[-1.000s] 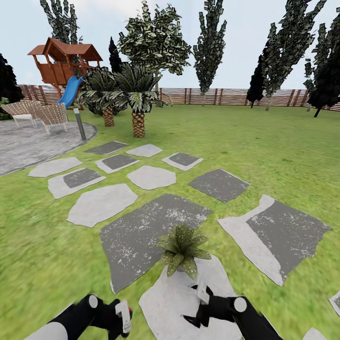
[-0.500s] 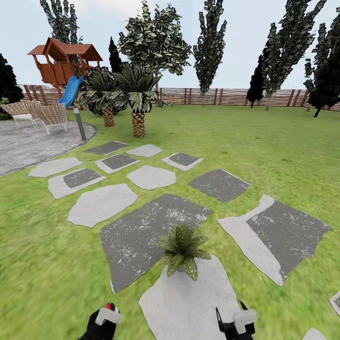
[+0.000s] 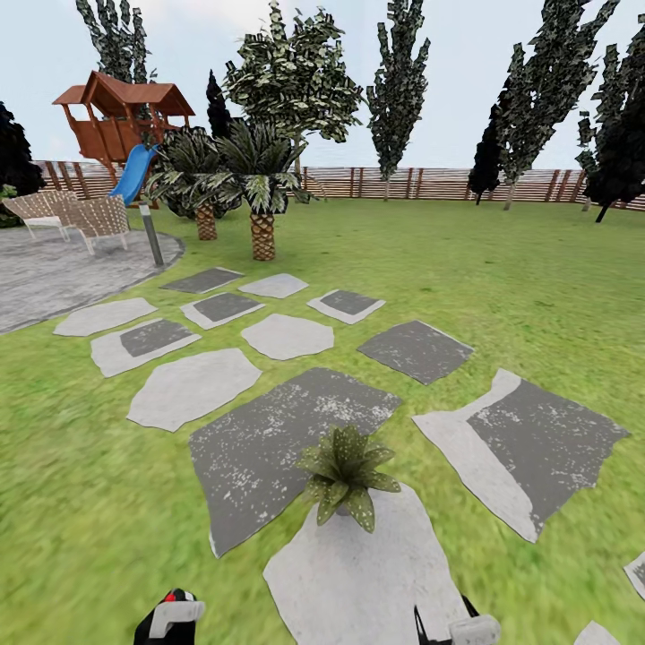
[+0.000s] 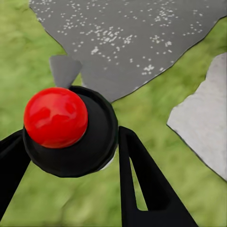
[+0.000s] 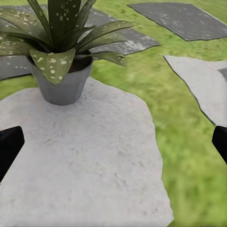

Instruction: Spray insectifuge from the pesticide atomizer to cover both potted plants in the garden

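Both arms have dropped lower since the earlier frame. Left gripper point(image 4: 71, 156) is closed around the pesticide atomizer point(image 4: 66, 130), red cap up, presumably for spraying; right gripper point(image 5: 113, 142) is spread wide, empty. One potted plant point(image 3: 345, 475) stands on a stepping stone point(image 3: 358, 573) just ahead.

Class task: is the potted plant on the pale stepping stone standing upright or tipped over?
Upright. The potted plant sits with its grey pot's base flat on the pale stepping stone, rim level and leaves fanning upward.
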### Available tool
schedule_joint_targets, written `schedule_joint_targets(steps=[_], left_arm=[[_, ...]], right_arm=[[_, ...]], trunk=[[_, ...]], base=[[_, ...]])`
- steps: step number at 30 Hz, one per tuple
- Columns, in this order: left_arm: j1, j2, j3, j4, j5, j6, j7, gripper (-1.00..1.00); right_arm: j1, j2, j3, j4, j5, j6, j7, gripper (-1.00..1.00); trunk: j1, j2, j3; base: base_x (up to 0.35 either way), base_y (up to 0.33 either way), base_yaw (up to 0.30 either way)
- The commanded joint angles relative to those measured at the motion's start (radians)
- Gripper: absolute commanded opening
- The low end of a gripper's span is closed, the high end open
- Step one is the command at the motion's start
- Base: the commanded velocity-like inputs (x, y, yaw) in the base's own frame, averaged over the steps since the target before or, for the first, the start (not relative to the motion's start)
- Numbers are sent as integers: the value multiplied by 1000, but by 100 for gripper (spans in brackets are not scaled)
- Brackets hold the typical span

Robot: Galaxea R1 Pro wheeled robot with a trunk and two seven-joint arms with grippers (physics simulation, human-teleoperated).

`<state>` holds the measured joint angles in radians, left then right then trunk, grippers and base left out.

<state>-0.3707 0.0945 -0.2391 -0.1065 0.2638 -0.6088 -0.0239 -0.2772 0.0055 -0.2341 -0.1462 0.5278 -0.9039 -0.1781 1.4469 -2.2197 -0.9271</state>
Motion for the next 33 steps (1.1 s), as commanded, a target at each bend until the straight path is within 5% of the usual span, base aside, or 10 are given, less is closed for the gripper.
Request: schedule_joint_targets(steps=[1,7,12,33], left_arm=[[-1,0,-8,1,11,-2,-1,-100],[1,2,-6,1,11,-2,-1,-100],[1,2,-6,1,11,-2,-1,-100],[1,2,-8,1,8,-3,-2,-100]], right_arm=[[-1,1,-4,1,11,-1,-6,100],[-1,1,-2,8,12,2,-3,100],[9,5,-2,116,12,18,-3,100],[13,4,-2,124,12,29,-3,100]], trunk=[[0,0,-1],[0,0,-1],[0,0,-1],[0,0,-1]], base=[[0,0,0],[0,0,0],[0,0,0],[0,0,0]])
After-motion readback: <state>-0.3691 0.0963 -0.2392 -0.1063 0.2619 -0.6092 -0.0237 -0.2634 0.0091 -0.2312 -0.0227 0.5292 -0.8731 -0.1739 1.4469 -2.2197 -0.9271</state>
